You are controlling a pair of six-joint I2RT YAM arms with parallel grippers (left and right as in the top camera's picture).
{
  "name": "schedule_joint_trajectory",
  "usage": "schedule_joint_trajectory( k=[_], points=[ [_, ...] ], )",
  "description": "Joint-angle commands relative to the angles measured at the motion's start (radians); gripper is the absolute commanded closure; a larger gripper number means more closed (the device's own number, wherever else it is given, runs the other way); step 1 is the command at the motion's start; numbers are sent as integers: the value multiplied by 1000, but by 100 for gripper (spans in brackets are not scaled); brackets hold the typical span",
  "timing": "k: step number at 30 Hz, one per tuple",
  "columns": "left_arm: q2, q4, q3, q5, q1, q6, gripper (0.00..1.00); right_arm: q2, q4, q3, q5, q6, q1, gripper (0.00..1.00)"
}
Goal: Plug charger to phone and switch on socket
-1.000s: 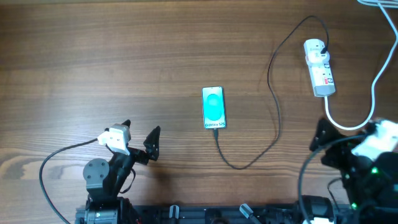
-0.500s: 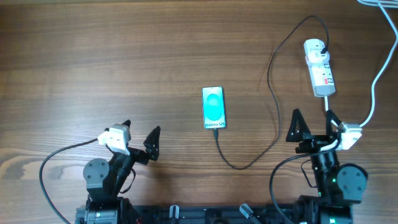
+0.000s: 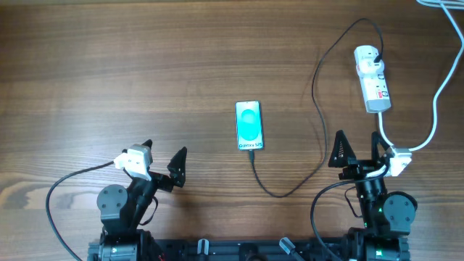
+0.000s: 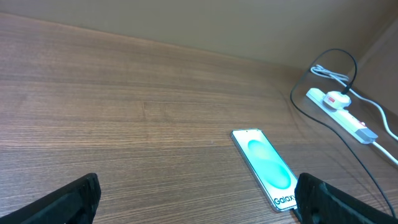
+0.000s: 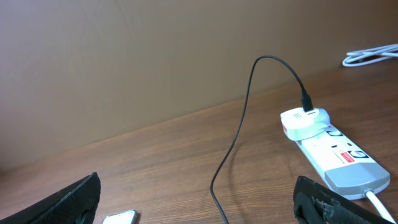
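Observation:
The phone (image 3: 249, 125) lies flat mid-table, cyan-green screen up, its "Galaxy" end toward me. The charger's thin black cable (image 3: 315, 83) runs from a white adapter (image 3: 367, 56) on the socket (image 3: 374, 88), loops down and ends at the phone's near edge, seemingly joined to it. My left gripper (image 3: 163, 152) stands open left of the phone, which shows by its right finger (image 4: 267, 167). My right gripper (image 3: 359, 147) stands open below the socket (image 5: 339, 155), between cable (image 5: 239, 134) and lead. Neither holds anything.
A thick white lead (image 3: 435, 109) runs from the socket's near end off to the far right, where it lies coiled (image 5: 372, 55). Both arm bases sit at the table's near edge.
My right arm has swung in from the right edge toward the left; its gripper now stands just below the socket. The left arm, phone and cable have not moved.

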Motion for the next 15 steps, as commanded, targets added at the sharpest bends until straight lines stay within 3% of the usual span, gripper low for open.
schedule_joint_trajectory(
  k=[1, 5, 15],
  points=[
    [0, 0, -6, 5, 5, -3, 0, -18, 9, -11, -18, -139, 3, 0],
    [0, 0, -6, 5, 5, -3, 0, -18, 9, -11, -17, -266, 3, 0],
    [0, 0, -6, 5, 4, -3, 0, -16, 10, -11, -16, -278, 3, 0]
  ],
)
